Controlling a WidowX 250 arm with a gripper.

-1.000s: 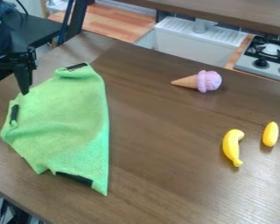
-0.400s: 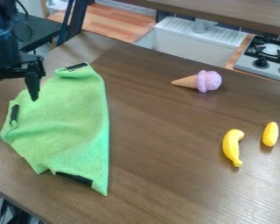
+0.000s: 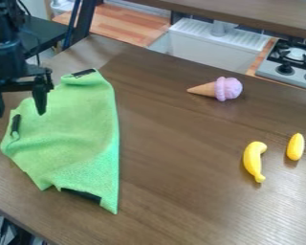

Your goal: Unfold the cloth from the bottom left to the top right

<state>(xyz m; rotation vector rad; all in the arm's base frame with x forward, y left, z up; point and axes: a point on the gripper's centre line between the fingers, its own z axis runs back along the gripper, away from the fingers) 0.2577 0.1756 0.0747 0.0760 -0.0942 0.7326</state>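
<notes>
Our gripper (image 3: pixel 19 114) is spread wide; cloth (image 3: pixel 72 134) sits below it, toward frame right. We should pinch only the top layer's near edge, lift low, sweep top-right.

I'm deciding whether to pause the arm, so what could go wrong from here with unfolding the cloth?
The open gripper has one finger over the cloth and the other beyond its left side, so closing there might miss or catch only an edge. The cloth lies rumpled, so a grasp could bunch it or pinch more than one layer. A long pull to the top right might also knock the ice cream.
</notes>
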